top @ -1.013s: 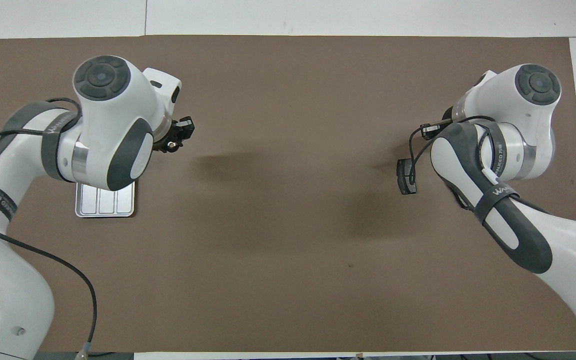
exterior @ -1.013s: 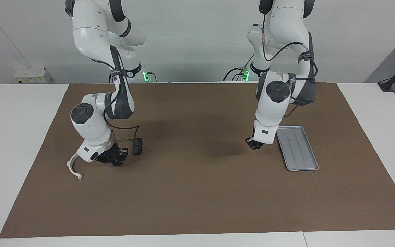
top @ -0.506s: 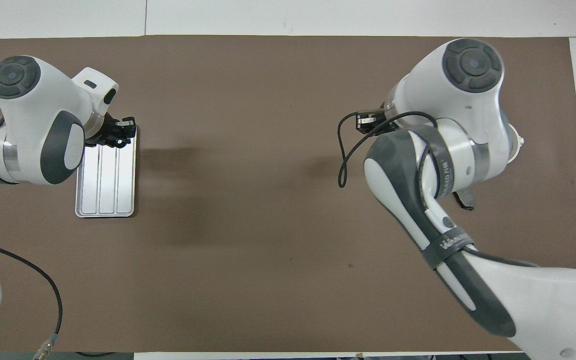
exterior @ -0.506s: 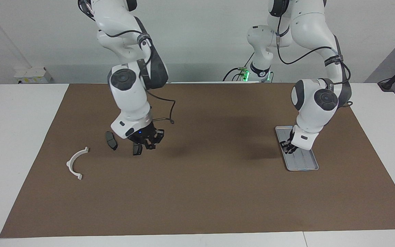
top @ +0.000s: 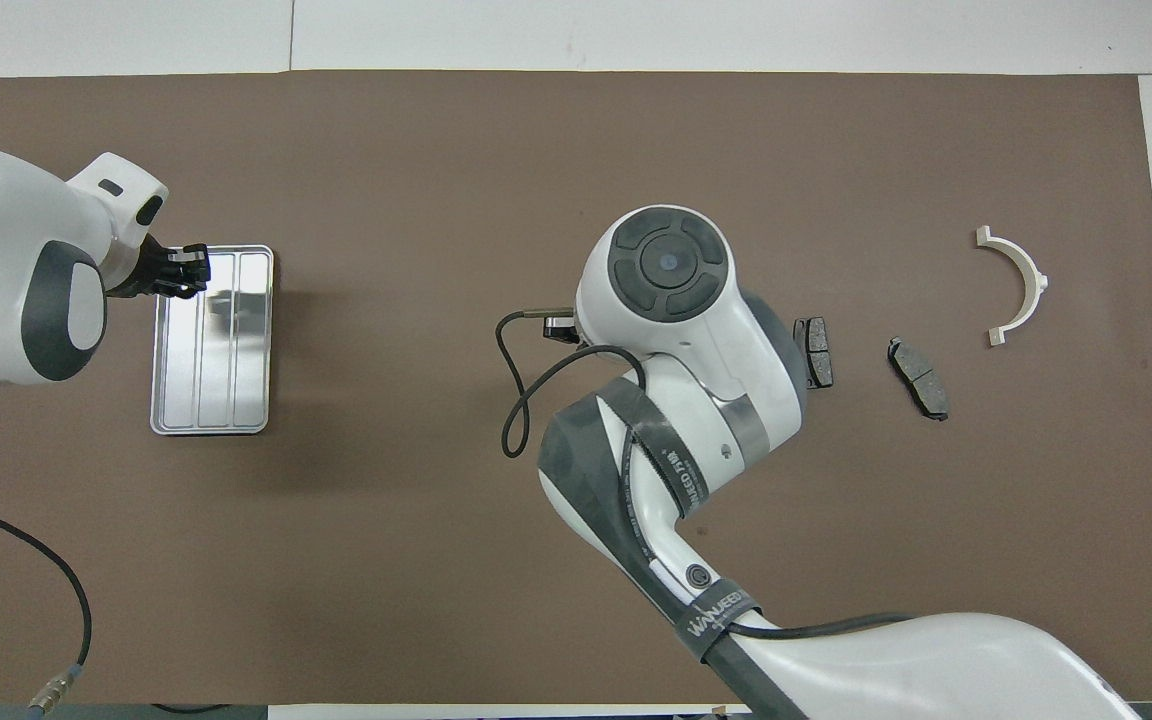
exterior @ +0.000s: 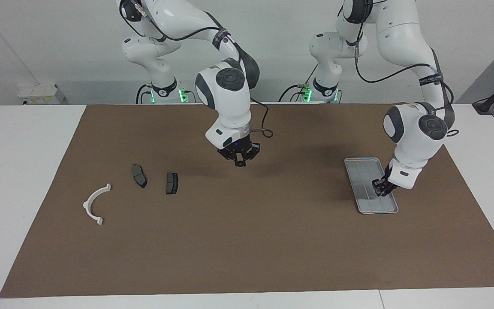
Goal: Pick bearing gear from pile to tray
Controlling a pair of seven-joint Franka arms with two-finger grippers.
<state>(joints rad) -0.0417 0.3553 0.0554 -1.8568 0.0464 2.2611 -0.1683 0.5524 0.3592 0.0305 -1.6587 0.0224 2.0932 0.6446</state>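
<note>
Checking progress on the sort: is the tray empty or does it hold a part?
Looks empty: the tray shows only bare ridged metal, with the left gripper over one end.

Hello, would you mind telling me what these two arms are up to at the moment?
They are sorting small parts toward a tray. The left gripper is low over the tray, at the left arm's end of the table. The right gripper hangs over bare mat near the middle. Two brake pads and a white arc bracket lie on the mat toward the right arm's end. The tray looks bare where it shows.
</note>
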